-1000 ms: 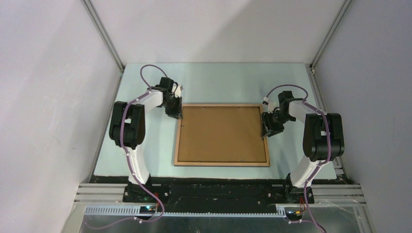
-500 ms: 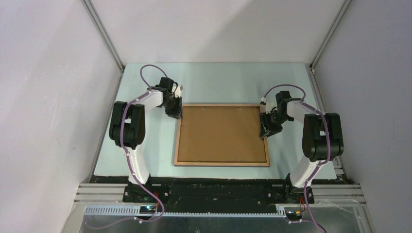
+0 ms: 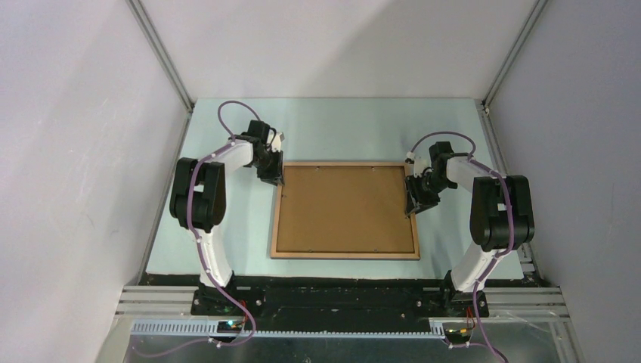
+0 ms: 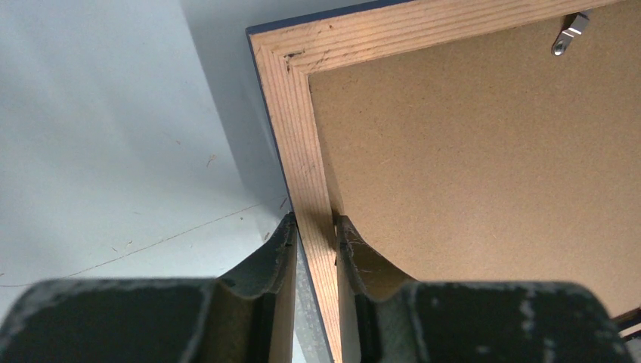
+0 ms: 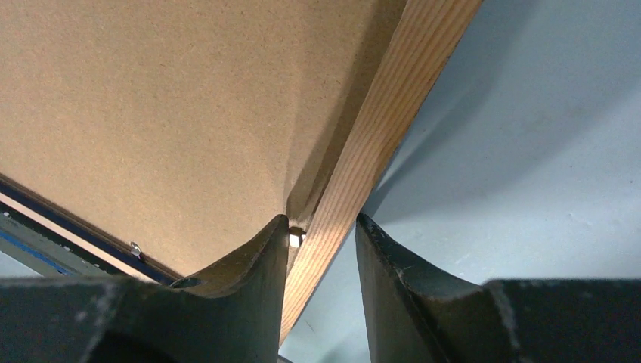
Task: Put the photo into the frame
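Item 1, frame [image 3: 344, 255]: rectangular, thin-railed, lying flat near the middle of the pale worktop [image 3: 340, 128], wood-brown face showing upward; a dark blue edge is showing along its outer side in the left wrist view. Item 2, backing board [image 3: 344, 208]: solid brown, sitting inside the rails and filling the whole opening. Item 3, metal tab [image 4: 567, 34]: small, silver, lying on the board near the far rail; a 2nd one is showing small on the board in the right wrist view. Item 4, left tool [image 3: 270, 175]: standing at the far left corner of the frame, its 2 dark fingers [image 4: 276, 249] pressing against both sides of the left rail, so it is clamping that rail just short of the corner joint. Item 5, right tool [image 3: 414, 203]: standing at the right rail, toward its far end, its 2 fingers straddling the rail, 1 over the board side and 1 over the worktop side; they are not pinching the wood, only bracketing it. Both arms are reaching inward from opposite sides, with the frame lying between them.
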